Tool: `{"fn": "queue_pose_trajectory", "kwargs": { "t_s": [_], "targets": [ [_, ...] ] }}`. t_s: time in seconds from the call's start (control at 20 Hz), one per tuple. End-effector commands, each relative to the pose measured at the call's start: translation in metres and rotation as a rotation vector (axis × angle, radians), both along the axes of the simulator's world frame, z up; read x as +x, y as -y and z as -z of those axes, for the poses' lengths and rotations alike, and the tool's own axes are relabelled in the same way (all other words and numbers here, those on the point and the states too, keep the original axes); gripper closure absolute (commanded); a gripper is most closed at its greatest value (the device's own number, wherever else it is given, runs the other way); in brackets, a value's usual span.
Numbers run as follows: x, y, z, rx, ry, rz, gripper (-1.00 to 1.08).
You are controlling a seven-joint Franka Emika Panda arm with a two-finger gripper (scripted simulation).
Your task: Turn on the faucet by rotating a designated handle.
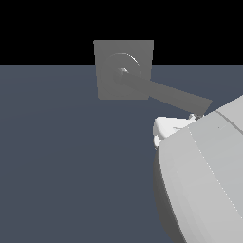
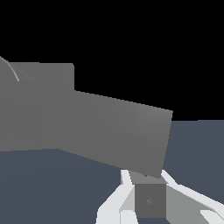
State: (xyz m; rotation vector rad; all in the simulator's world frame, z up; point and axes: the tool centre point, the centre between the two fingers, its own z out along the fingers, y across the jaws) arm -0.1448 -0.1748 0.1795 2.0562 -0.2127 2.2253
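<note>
The faucet [image 1: 108, 85] is a matte grey square block standing upright at the back, with a round raised disc [image 1: 124, 70] on its face. Its handle [image 1: 180, 96], a long flat grey bar, runs from the disc down toward the exterior view's right. In the wrist view the handle [image 2: 122, 131] fills the middle and the block [image 2: 39, 83] sits behind it. My gripper [image 2: 145, 177] is just under the handle's free end, its white fingers [image 2: 126, 183] close together with no gap showing and nothing held. In the exterior view only a small tip of the gripper [image 1: 193, 116] shows by the bar's end.
The large white arm link [image 1: 204, 180] fills the exterior view's lower right and hides most of the hand. A flat dark blue-grey floor [image 1: 66, 161] spreads below and around the faucet.
</note>
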Motion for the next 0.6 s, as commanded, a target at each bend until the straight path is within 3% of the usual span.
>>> {"fn": "queue_pose_trajectory", "kwargs": {
  "t_s": [0.0,0.05,0.1,0.15,0.55],
  "targets": [
    [0.01,-0.015,0.009,0.019,-0.075,-0.107,1.08],
    [0.01,-0.015,0.009,0.019,-0.075,-0.107,1.08],
    [0.003,-0.057,0.031,0.118,-0.089,-0.116,1.08],
    [0.005,-0.05,0.048,0.183,-0.099,-0.122,1.08],
    [0.006,-0.037,0.014,0.15,-0.094,-0.119,1.08]
  ]
}}
